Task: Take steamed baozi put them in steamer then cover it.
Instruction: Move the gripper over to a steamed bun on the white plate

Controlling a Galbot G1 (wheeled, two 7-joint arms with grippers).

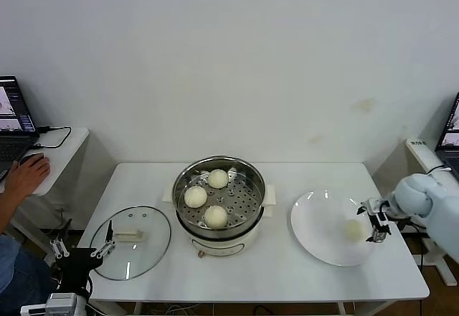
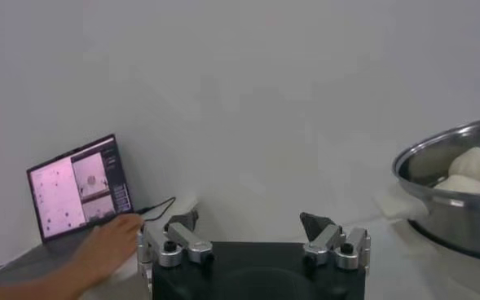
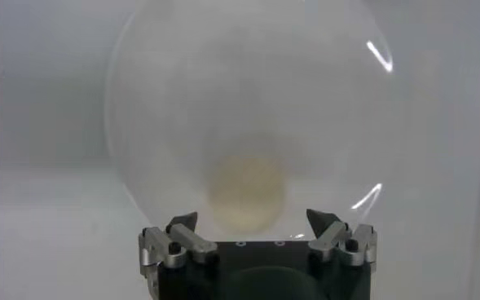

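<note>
The steel steamer [image 1: 242, 200] stands at the table's middle with three steamed baozi [image 1: 218, 178] on its perforated tray. A fourth baozi [image 1: 353, 230] lies on a white plate [image 1: 319, 219] to the right. My right gripper [image 1: 378, 223] hangs open at the plate's right edge, just beside that bun. In the right wrist view the baozi [image 3: 246, 191] sits just ahead of the open right gripper [image 3: 252, 218], untouched. The glass cover [image 1: 131, 241] lies flat at the table's left. My left gripper [image 1: 80, 248] waits open off the table's front-left corner, beside the cover. The steamer [image 2: 451, 204] shows in the left wrist view too.
A side table at the left carries a laptop [image 1: 14, 115], with a person's hand [image 1: 25, 176] on a mouse. Another laptop [image 1: 452, 126] stands at the far right. The wall runs behind the table.
</note>
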